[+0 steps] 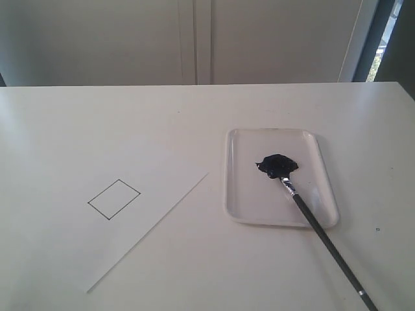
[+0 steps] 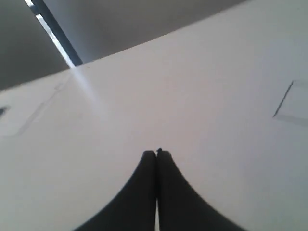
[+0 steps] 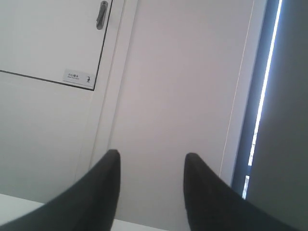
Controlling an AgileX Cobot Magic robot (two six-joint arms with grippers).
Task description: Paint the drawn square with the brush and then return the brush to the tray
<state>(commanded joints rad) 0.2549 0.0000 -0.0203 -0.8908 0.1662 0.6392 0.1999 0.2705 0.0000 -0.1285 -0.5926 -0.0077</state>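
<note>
One white tabletop (image 1: pixel 194 110) carries a flat white paper sheet (image 1: pixel 65 246) and glossy white plastic tray (image 1: pixel 246 168), whose rim props the long black-handled brush (image 1: pixel 324 236), bristles loading in dark paint (image 1: pixel 277 165), handle overhanging, likely for grasping. The pen-drawn square (image 1: pixel 114 199) lies unpainted. Left gripper (image 2: pixel 157 154) pinched together; right gripper (image 3: pixel 151 154) spread, empty.

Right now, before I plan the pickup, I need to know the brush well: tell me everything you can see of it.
The brush is long and thin, with a glossy black handle, a short silver ferrule and a small white mark near its far end. Its bristles are buried in the dark paint blob on the white tray. It lies diagonally, the handle crossing the tray's rim and running out over the table to the picture's bottom edge. Nothing else touches it.
</note>
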